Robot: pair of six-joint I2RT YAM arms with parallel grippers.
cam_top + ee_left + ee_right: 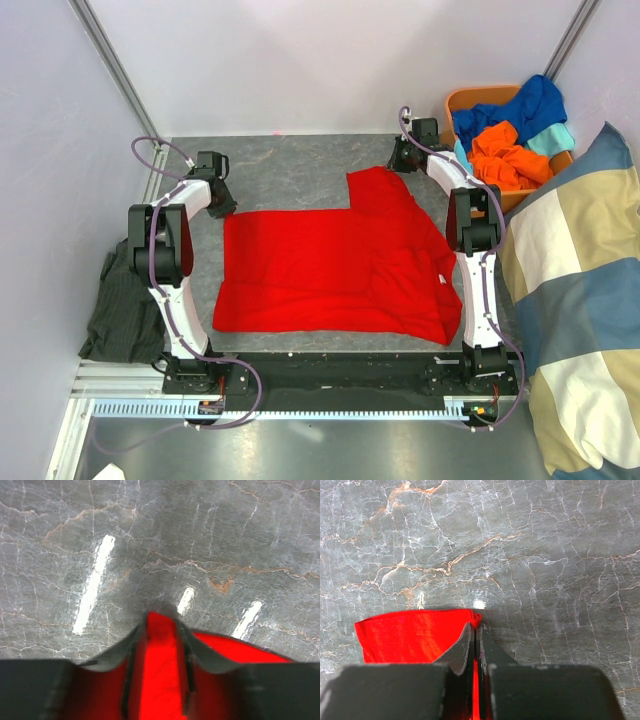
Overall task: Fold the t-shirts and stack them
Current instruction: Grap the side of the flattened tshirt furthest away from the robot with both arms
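A red t-shirt [330, 265] lies spread flat on the grey marble table, one sleeve reaching toward the back right. My left gripper [218, 192] is at the shirt's far left corner. In the left wrist view its fingers stand apart, and the red cloth [160, 660] fills the gap up to the tips of the left gripper [161, 622]. My right gripper [403, 152] is at the far right sleeve edge. In the right wrist view, the right gripper [476, 625] is shut on a thin fold of the red t-shirt [405, 635].
An orange basket [470, 100] at the back right holds a blue t-shirt [520, 105], an orange one [505, 155] and a teal one [555, 138]. A big checked cushion [580, 300] fills the right side. A dark grey cloth [125, 310] lies left of the left arm.
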